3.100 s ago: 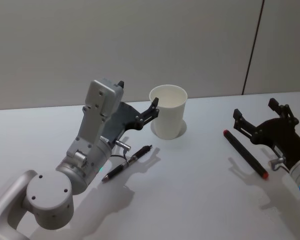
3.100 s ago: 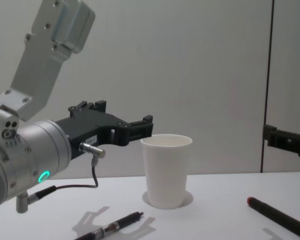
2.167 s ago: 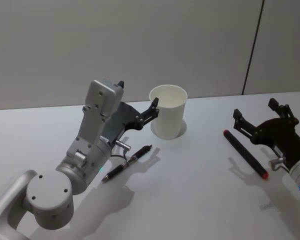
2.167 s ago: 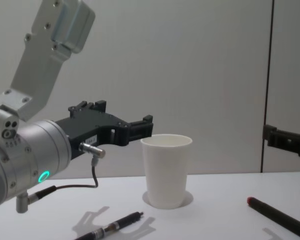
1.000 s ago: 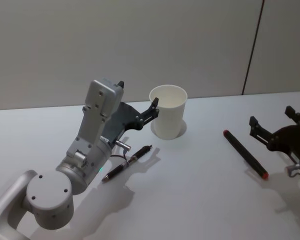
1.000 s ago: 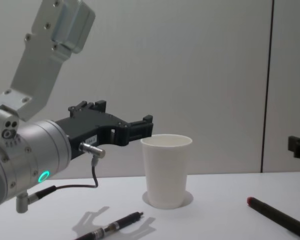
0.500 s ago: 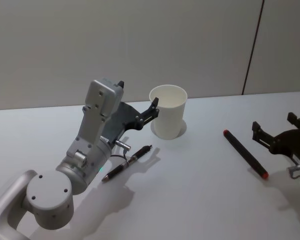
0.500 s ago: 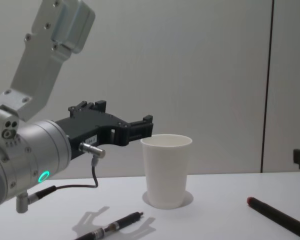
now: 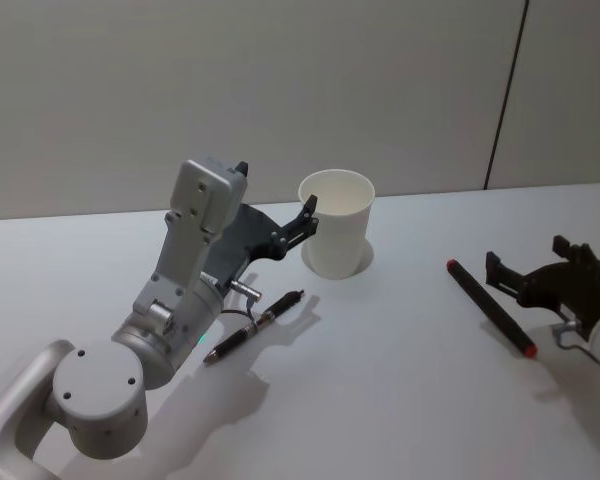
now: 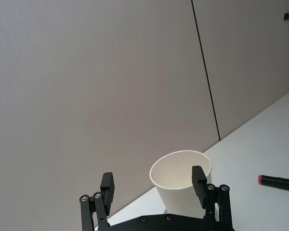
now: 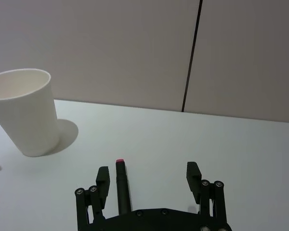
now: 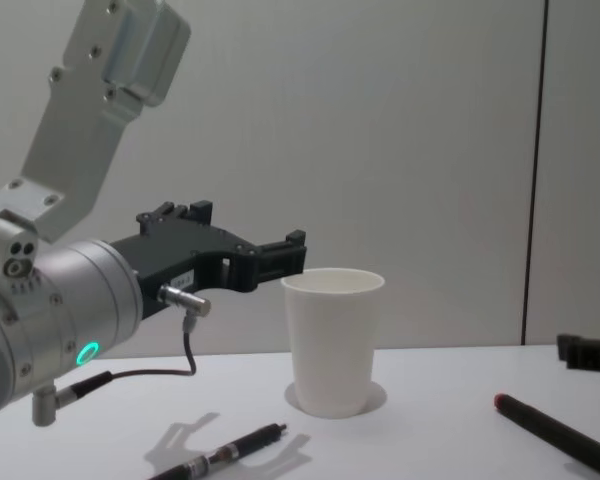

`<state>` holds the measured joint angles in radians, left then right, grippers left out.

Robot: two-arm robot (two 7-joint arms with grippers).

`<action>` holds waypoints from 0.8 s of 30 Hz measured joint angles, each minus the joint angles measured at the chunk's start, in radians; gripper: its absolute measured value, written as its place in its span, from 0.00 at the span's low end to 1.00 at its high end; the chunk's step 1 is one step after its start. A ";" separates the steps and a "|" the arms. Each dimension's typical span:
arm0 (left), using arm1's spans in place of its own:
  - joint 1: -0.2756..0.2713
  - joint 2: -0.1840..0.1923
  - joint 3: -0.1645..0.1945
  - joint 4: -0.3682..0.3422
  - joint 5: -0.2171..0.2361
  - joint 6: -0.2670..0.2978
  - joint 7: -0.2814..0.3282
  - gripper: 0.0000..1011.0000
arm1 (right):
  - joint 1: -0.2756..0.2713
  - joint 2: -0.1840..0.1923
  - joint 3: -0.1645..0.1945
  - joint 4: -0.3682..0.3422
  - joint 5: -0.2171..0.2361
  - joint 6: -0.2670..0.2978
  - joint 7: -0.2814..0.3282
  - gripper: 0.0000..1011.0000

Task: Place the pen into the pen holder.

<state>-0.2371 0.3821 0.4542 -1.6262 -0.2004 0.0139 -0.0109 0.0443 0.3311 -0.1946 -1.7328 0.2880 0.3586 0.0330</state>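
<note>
Step, we judge: pre-grasp. Right gripper (image 9: 527,255), fingers spread, empty, at 2 o'clock of black red-tipped pen (image 9: 490,307) lying flat, 4 o'clock of white tapered paper cup pen holder (image 9: 336,235). Left gripper (image 9: 275,190), spread, idle at cup's 10 o'clock. Next: centre over pen, descend, close.

Plain grey wall (image 9: 180,90), dark vertical seam (image 9: 505,95); white table (image 9: 380,400).
</note>
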 joint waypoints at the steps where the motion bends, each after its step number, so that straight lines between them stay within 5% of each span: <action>1: 0.000 0.000 0.000 0.000 0.000 0.000 0.000 0.99 | 0.004 -0.003 -0.002 0.004 -0.004 0.007 0.001 0.99; 24: 0.000 0.000 0.000 0.000 0.000 0.000 0.000 0.99 | 0.071 -0.055 -0.041 0.086 -0.092 0.140 0.037 0.99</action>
<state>-0.2371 0.3822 0.4542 -1.6262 -0.2004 0.0139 -0.0109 0.1149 0.2760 -0.2361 -1.6469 0.1959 0.4985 0.0701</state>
